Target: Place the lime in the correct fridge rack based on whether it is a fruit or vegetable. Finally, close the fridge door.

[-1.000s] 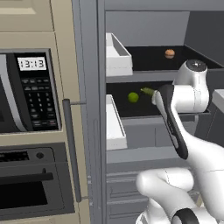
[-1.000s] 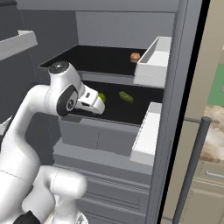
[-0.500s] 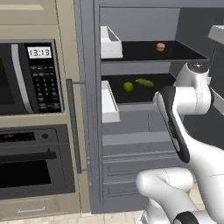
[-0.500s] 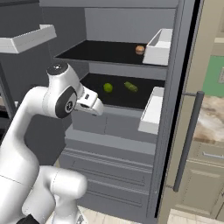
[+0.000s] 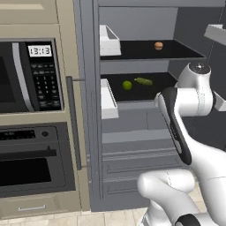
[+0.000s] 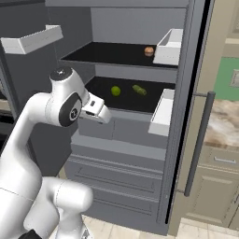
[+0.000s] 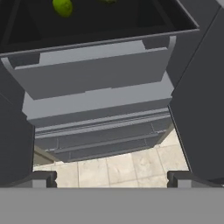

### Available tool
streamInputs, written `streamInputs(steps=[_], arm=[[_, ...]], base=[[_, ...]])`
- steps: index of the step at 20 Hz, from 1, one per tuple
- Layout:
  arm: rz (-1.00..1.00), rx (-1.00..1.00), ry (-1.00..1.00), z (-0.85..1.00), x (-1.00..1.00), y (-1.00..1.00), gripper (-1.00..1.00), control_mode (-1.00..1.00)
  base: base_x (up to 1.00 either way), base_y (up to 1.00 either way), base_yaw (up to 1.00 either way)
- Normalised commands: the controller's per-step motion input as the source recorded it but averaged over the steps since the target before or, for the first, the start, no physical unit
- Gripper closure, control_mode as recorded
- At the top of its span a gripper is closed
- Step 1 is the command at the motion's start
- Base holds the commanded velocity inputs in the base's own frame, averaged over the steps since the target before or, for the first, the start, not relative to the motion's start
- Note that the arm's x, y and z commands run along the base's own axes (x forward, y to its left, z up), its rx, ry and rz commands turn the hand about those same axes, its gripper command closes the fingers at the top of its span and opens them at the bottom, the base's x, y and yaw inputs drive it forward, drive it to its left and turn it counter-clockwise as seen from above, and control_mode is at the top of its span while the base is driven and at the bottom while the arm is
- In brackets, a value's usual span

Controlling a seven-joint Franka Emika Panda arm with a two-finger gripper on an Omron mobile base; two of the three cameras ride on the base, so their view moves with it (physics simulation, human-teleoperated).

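Observation:
The lime (image 5: pixel 127 85) (image 6: pixel 115 91) (image 7: pixel 62 7) lies on the lower black fridge rack (image 5: pixel 163 79) (image 6: pixel 100 88), just beside an elongated olive-green item (image 5: pixel 143 81) (image 6: pixel 138 89). A round orange-brown item (image 5: pixel 158 45) (image 6: pixel 149 51) rests on the upper rack (image 6: pixel 107 49). My gripper (image 6: pixel 100 112) (image 7: pixel 111 177) is open and holds nothing. It hangs in front of the fridge, below and short of the lower rack's front edge. The fridge door (image 5: pixel 88 110) (image 6: pixel 186 116) stands wide open.
White door bins (image 5: pixel 108 99) (image 6: pixel 161 116) hang on the open door beside its long handle (image 6: pixel 198 144). A second door bin (image 6: pixel 32 39) (image 5: pixel 216 33) juts out on the other side. Grey drawers (image 7: pixel 100 109) sit below the racks. Microwave (image 5: pixel 31 75) and oven (image 5: pixel 31 163) stand left.
The whole picture has shifted, so the base has driven and the fridge now sits farther off. My hand has drawn back from the lower rack. The lime has stayed where it lay.

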Motion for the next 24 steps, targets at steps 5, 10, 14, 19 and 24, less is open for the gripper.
streamInputs(steps=[5,10,14,19,24], arm=[[0.00,0.00,0.00,0.00,0.00,0.00,-1.00,-1.00],[0.00,0.00,0.00,0.00,-0.20,0.02,-1.00,-1.00],[0.01,0.00,-0.12,0.02,-0.76,0.44,-1.00,-1.00],[0.03,-0.01,-0.17,0.05,-0.74,0.82,-1.00,-1.00],[0.04,-0.05,-0.22,0.01,-0.60,1.00,-1.00,-1.00]], base=[[0.00,0.00,0.00],[0.00,0.00,0.00],[0.00,0.00,0.00],[0.00,0.00,0.00],[0.00,0.00,0.00]])
